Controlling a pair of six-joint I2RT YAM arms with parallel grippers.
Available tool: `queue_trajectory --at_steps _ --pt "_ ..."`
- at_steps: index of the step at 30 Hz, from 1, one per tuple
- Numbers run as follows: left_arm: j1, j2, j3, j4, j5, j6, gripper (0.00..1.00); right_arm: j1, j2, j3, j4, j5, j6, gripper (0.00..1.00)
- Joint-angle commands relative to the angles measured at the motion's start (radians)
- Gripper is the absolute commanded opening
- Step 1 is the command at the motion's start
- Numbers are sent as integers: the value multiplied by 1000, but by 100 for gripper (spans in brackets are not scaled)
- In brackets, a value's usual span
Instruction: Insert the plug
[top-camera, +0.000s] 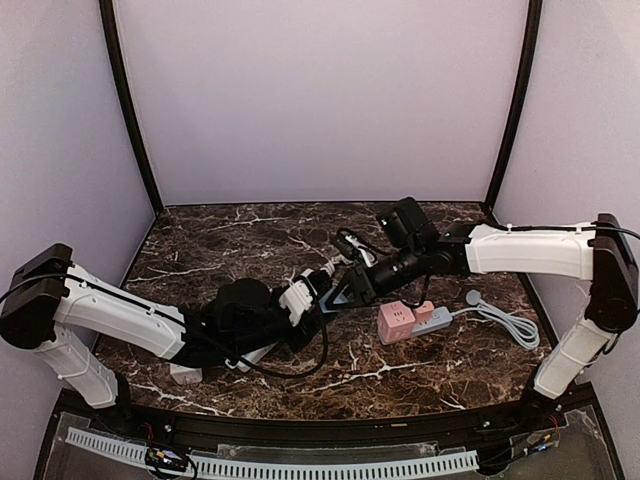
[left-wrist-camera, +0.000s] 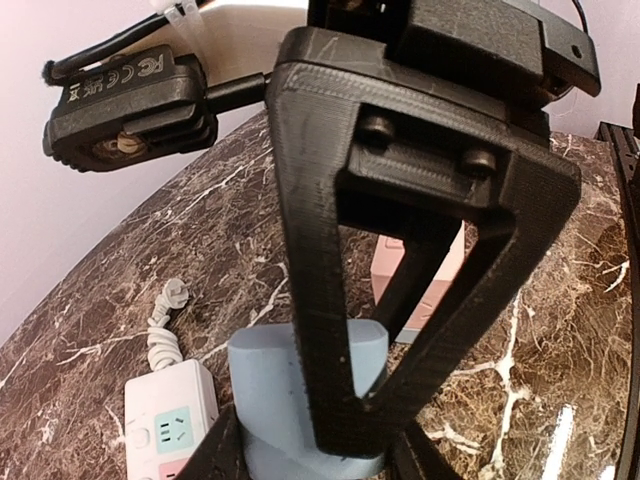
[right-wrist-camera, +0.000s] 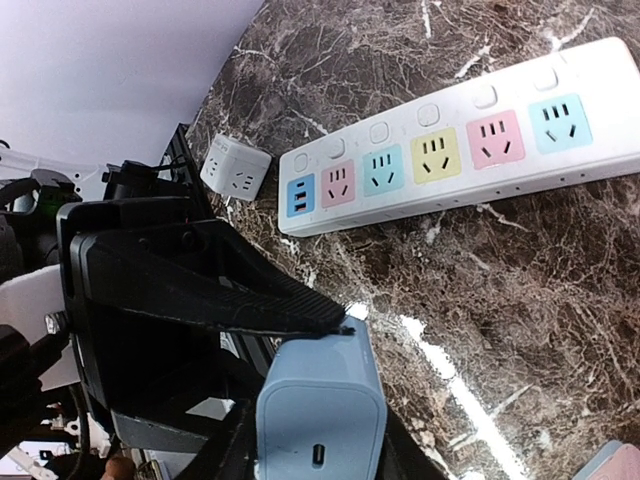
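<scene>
A pale blue plug-in charger (top-camera: 331, 299) hangs above the table centre, between both grippers. In the left wrist view the charger (left-wrist-camera: 265, 385) sits between my left gripper's (left-wrist-camera: 315, 455) fingers, and the right gripper's black finger (left-wrist-camera: 320, 300) crosses its face. In the right wrist view the charger (right-wrist-camera: 320, 415), USB port facing the camera, sits between my right gripper's (right-wrist-camera: 320, 455) fingers, and a left finger (right-wrist-camera: 230, 285) touches its top edge. The left gripper is shut on it; the right is still closing. A long white power strip (right-wrist-camera: 455, 150) with coloured sockets lies beyond.
A pink cube socket (top-camera: 396, 322) and a short strip (top-camera: 433, 319) with a grey cable (top-camera: 503, 322) lie at the right. A white cube socket (top-camera: 185, 375) (right-wrist-camera: 234, 166) and the long strip (top-camera: 250, 356) lie under the left arm. The short strip also shows in the left wrist view (left-wrist-camera: 170, 420).
</scene>
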Motion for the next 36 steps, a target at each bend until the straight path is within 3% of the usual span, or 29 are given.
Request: queue_trajectory --at_steps 1,4,7,10,21,24,29,32,34,36 --pt "-5 -5 12 18 6 14 21 4 24 25 10 -26 -5 33" --pt "-4 -1 15 23 13 16 21 4 33 28 12 -34 -2 34" --pt "-5 7 17 25 19 21 21 4 38 29 16 -29 -2 44" --pt "-4 11 18 25 21 21 21 4 47 34 18 -25 -1 46" --pt "-4 19 5 33 32 39 21 4 60 75 -32 -17 -10 34" --pt "-4 24 5 38 32 44 21 4 65 79 -49 -20 -15 26" --pt "-5 30 6 41 31 56 21 4 69 78 -71 -36 -26 27" --pt "-5 35 1 47 27 63 23 5 68 77 -76 -50 -35 18" --pt "-4 36 -3 51 27 69 24 4 66 77 -78 -55 -38 18" --pt "-4 31 -11 56 40 76 24 4 66 79 -85 -60 -45 27"
